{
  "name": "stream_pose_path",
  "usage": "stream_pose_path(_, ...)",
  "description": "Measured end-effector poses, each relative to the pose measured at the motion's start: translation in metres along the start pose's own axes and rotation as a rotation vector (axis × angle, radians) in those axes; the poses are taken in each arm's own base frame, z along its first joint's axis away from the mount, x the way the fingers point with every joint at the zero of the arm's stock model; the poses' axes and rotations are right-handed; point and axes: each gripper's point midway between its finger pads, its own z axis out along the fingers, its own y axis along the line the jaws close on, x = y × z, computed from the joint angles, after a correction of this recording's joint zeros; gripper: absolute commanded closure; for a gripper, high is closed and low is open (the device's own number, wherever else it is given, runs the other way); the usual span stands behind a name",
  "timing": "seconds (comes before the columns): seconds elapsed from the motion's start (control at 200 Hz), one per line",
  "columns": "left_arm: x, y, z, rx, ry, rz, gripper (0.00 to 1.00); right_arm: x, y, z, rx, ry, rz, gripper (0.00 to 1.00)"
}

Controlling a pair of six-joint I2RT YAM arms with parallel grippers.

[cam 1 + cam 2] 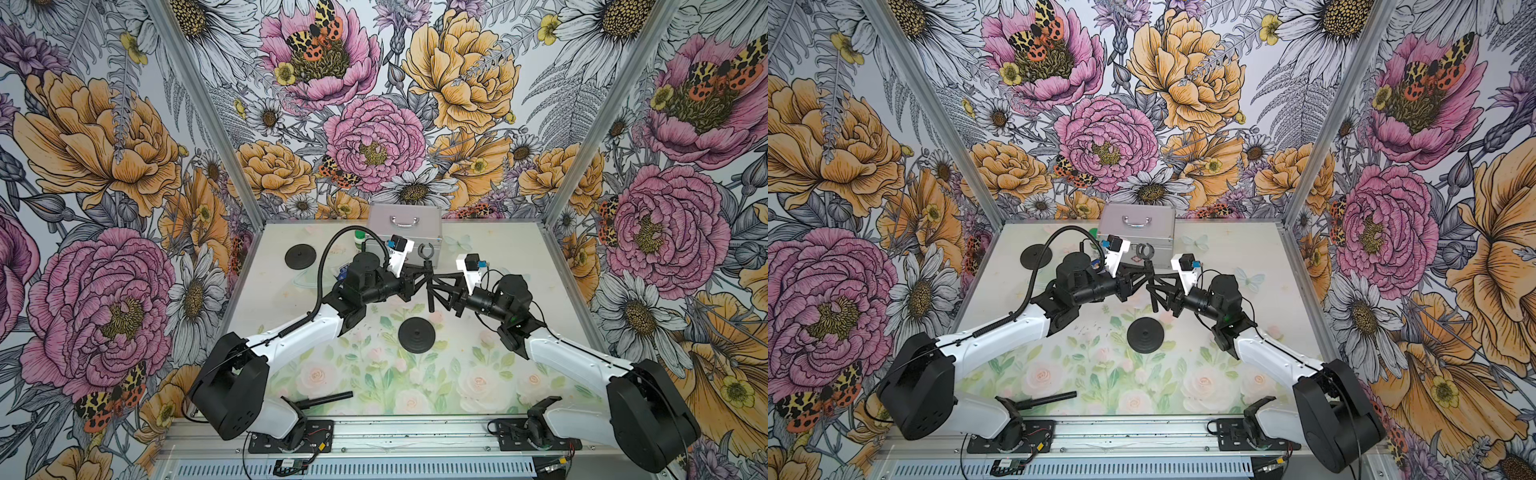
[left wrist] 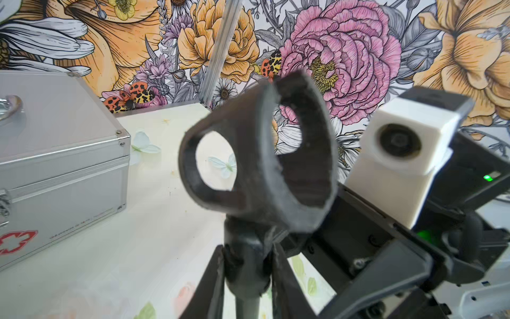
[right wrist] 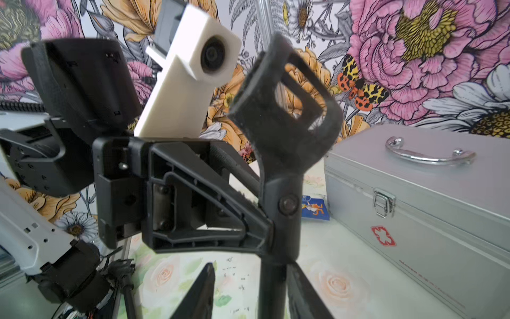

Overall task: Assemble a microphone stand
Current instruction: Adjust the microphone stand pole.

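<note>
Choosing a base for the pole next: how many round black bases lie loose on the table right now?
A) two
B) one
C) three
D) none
A: one round base lies at the far left of the table, to the left of the silver case, and a second round base lies in the middle of the table; no other shows in either top view.

Floral-print table (image 1: 478,365). Silver case (image 1: 405,226) at back centre, green-capped bottle (image 1: 360,240) just beside it. Black disc (image 1: 300,256) rear left, second disc (image 1: 416,335) mid-table. Black rod (image 1: 328,398) near front edge, left side.
</note>
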Motion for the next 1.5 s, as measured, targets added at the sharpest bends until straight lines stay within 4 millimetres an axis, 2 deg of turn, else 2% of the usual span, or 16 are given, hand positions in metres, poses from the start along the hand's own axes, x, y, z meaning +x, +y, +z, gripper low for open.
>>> stream_pose_path(0.155,0.007,0.002,-0.002,-0.031,0.031,0.058,0.84,-0.001,0.008,-0.003,-0.028,0.050,-0.022,0.56)
stream_pose_path(0.525,0.023,-0.006,0.001,-0.022,0.087,0.127,0.83,-0.013,0.002,-0.002,-0.022,0.055,0.024,0.57)
stream_pose_path(0.836,0.030,-0.008,0.001,-0.017,0.112,0.137,0.82,-0.015,-0.008,0.003,0.001,0.057,0.064,0.68)
stream_pose_path(1.091,0.033,-0.011,0.001,0.001,0.131,0.132,0.81,-0.012,-0.011,0.006,0.002,0.063,0.093,0.69)
stream_pose_path(1.196,0.034,-0.009,0.000,-0.002,0.137,0.133,0.80,-0.010,-0.010,0.007,-0.012,0.069,0.111,0.80)
stream_pose_path(1.426,0.036,-0.004,-0.002,-0.015,0.151,0.125,0.70,-0.005,-0.013,0.010,-0.017,0.078,0.127,0.89)
stream_pose_path(1.471,0.037,-0.005,-0.002,-0.011,0.151,0.126,0.72,-0.005,-0.013,0.010,-0.015,0.076,0.125,0.88)
stream_pose_path(1.501,0.037,-0.005,-0.002,-0.011,0.151,0.124,0.74,-0.006,-0.013,0.010,-0.014,0.074,0.125,0.85)
